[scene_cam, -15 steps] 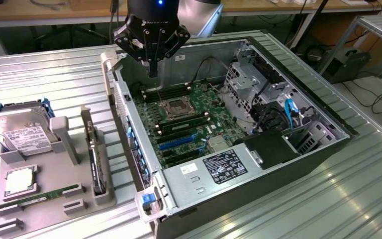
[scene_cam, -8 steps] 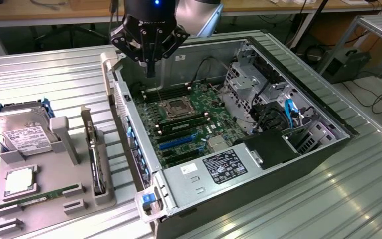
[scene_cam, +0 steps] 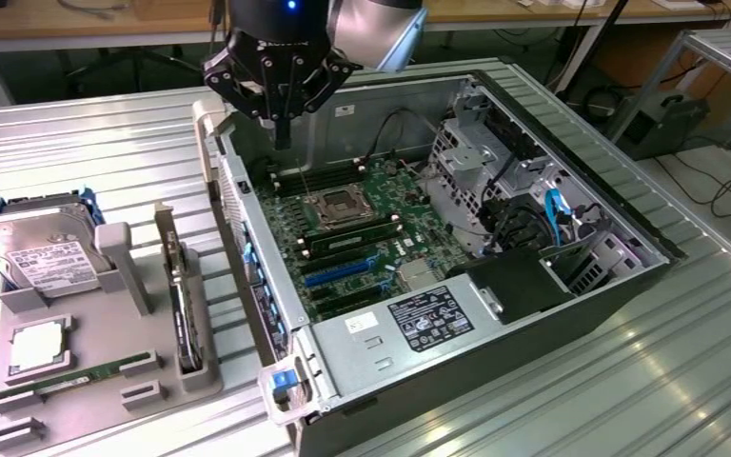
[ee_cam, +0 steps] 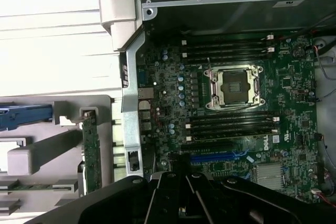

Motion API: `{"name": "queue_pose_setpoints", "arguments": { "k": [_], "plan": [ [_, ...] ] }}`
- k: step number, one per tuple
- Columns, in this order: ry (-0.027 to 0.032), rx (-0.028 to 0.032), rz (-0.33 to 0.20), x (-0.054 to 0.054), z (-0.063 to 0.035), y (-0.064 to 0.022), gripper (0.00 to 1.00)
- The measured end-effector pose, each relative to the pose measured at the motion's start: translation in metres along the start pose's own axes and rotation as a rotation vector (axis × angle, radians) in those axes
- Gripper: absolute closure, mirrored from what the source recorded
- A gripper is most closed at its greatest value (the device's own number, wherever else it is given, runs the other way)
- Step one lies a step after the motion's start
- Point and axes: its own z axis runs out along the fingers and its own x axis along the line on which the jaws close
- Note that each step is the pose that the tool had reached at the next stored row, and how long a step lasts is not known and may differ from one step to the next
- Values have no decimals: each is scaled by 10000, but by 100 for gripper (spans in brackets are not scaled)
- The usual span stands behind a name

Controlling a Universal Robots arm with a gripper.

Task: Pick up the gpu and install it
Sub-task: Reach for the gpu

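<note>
Gripper (scene_cam: 282, 126), fingers pressed together (nothing held), above the open computer case (scene_cam: 493, 381); gpu (scene_cam: 186, 319) stands in the gray holder (scene_cam: 54, 381).

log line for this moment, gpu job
jaws shut, nothing held, above case | gpu on edge in holder, untouched | pick not done

An open computer tower case (scene_cam: 505, 381) lies on its side on a ribbed metal table (scene_cam: 99, 143). A grey parts holder (scene_cam: 92, 328) sits on the table just beside it, toward the exterior view's left.
</note>
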Motion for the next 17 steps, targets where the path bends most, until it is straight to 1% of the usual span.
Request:
{"name": "queue_pose_setpoints", "arguments": {
  "k": [17],
  "plan": [
    [0, 0, 0, 105, -2, -8, 89]
  ]
}}
